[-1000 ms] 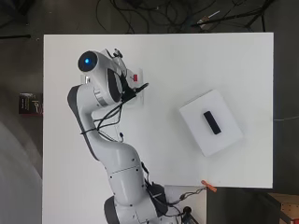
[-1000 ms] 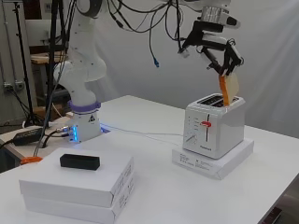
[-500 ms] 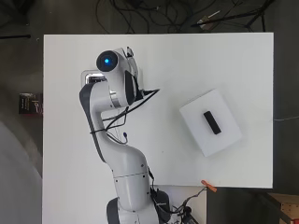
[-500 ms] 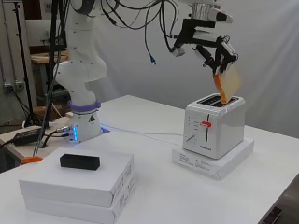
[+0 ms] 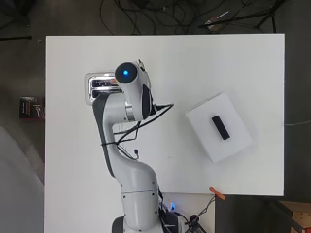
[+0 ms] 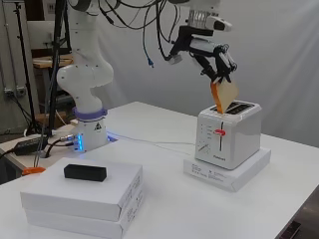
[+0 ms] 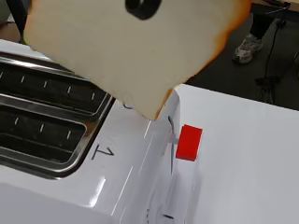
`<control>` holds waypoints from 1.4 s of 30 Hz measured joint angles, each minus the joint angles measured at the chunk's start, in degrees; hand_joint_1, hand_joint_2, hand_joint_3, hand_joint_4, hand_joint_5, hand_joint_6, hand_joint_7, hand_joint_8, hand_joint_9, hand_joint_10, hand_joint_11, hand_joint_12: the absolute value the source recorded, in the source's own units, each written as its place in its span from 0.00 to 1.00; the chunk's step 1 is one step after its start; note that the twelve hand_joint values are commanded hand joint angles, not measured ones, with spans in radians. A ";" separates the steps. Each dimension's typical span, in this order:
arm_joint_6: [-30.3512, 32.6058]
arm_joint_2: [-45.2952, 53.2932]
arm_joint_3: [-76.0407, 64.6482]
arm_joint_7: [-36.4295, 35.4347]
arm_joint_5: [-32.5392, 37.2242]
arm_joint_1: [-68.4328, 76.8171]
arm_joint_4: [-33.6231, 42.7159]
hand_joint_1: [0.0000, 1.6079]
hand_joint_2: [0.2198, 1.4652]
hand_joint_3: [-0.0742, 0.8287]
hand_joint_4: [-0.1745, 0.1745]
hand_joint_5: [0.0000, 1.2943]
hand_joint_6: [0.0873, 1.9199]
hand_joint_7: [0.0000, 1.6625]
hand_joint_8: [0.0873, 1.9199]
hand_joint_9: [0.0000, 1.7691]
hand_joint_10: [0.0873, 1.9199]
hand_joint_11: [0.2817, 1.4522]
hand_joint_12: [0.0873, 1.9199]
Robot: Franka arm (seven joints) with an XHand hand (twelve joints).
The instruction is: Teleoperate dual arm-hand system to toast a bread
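A slice of bread (image 6: 224, 95) with a brown crust hangs tilted just above the near end of the white toaster (image 6: 228, 136), pinched by my hand (image 6: 215, 56) from above. In the wrist view the bread (image 7: 135, 51) fills the upper part of the frame, with a dark fingertip (image 7: 142, 7) on its face. Its lower corner hangs over the toaster's top (image 7: 126, 144), beside the two open slots (image 7: 51, 109) and the red lever (image 7: 188, 142). The overhead view shows the toaster (image 5: 99, 86) partly under the arm; the hand is hidden there.
The toaster stands on a flat white box (image 6: 227, 169). Two stacked white boxes (image 6: 82, 199) carry a black block (image 6: 84, 172), seen also from overhead as a black block (image 5: 220, 127) on the box (image 5: 218, 127). Cables hang from the arm. An orange clip (image 5: 216, 193) lies near the table's edge.
The arm has shifted a little, carrying the bread a short way over the toaster. The slice hangs at the same height as before.
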 joint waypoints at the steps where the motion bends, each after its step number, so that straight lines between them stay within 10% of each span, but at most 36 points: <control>1: -0.07 -0.06 0.37 0.03 -0.49 0.10 -0.11 0.85 0.71 0.08 0.00 0.68 0.65 0.60 0.38 0.61 0.40 0.39 0.04; 11: -3.48 5.15 4.17 3.84 -0.45 1.71 7.85 0.86 0.70 0.08 0.00 0.65 0.60 0.64 0.33 0.64 0.43 0.49 0.03; 13: -4.19 6.29 4.67 4.19 -0.29 1.99 9.04 0.85 0.71 0.08 0.00 0.66 0.57 0.60 0.38 0.62 0.49 0.43 0.21; 16: -4.24 6.91 5.40 4.79 -0.25 2.25 9.26 0.91 0.68 0.08 0.49 0.43 0.09 0.58 0.41 0.64 0.48 0.33 0.42; 18: -4.69 7.08 5.21 4.43 -0.12 2.22 8.68 0.92 0.67 0.08 0.60 0.44 0.00 0.57 0.42 0.64 0.48 0.30 0.44; 27: -7.27 8.76 4.63 7.36 -0.47 2.48 9.14 0.83 0.73 0.09 0.55 0.36 0.00 0.56 0.58 0.65 0.67 0.36 0.79; 29: -7.24 8.81 4.58 7.02 -0.53 2.51 8.60 0.35 0.57 0.06 0.56 0.25 0.00 0.41 0.27 0.47 0.37 0.24 0.43; 32: -8.97 10.42 4.53 7.37 -2.11 3.23 8.16 0.09 0.50 0.08 0.63 0.10 0.00 0.13 0.00 0.21 0.02 0.12 0.03; 42: -12.27 13.37 3.15 10.85 -6.29 4.17 16.80 0.00 0.63 0.10 0.79 0.25 0.00 0.19 0.00 0.25 0.00 0.14 0.00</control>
